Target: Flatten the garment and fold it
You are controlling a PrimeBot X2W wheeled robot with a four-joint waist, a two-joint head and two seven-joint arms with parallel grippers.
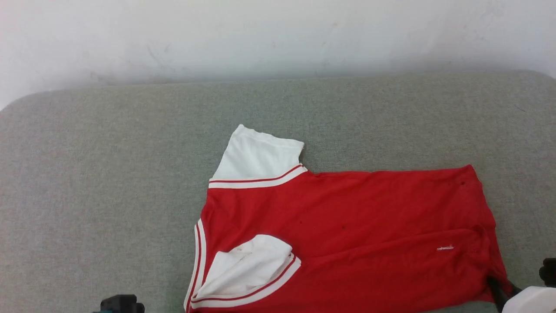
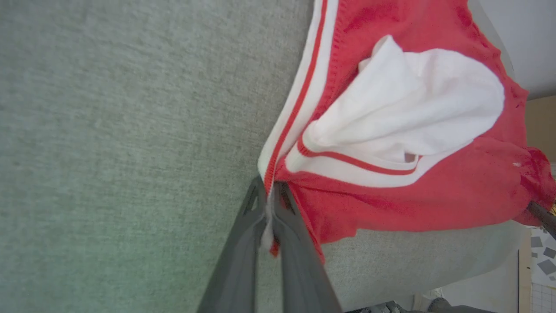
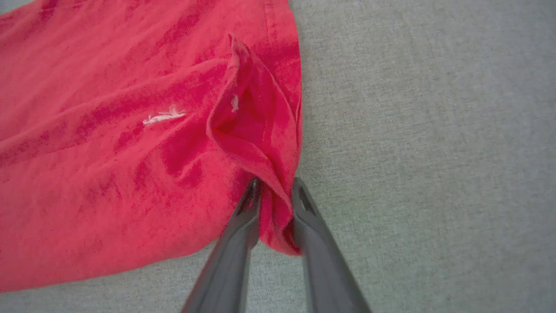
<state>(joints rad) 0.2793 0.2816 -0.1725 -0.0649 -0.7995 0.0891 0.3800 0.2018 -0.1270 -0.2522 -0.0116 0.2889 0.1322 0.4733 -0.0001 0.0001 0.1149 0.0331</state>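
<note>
- Head view: garment (image 1: 347,208) mostly flat, 7 o'clock sleeve (image 1: 247,269) crumpled; folding seems barely begun.
- Left hand (image 2: 269,187) pinches neckline trim (image 2: 295,100).
- Right hand (image 3: 276,184) straddles hem corner (image 3: 278,217); grip unclear.

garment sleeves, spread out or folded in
One each: far sleeve lies spread on the grey surface; near sleeve is folded in onto the red garment.

left gripper (image 2: 270,188): long dark-grey fingers (image 2: 236,261), triangular cut-outs near tips | right gripper (image 3: 277,184): matching tapered dark-grey fingers, slotted tips | head view: white rounded forearm shell (image 1: 532,302) at 5 o'clock, black block (image 1: 118,303), teal-tinged, at 7 o'clock
</note>
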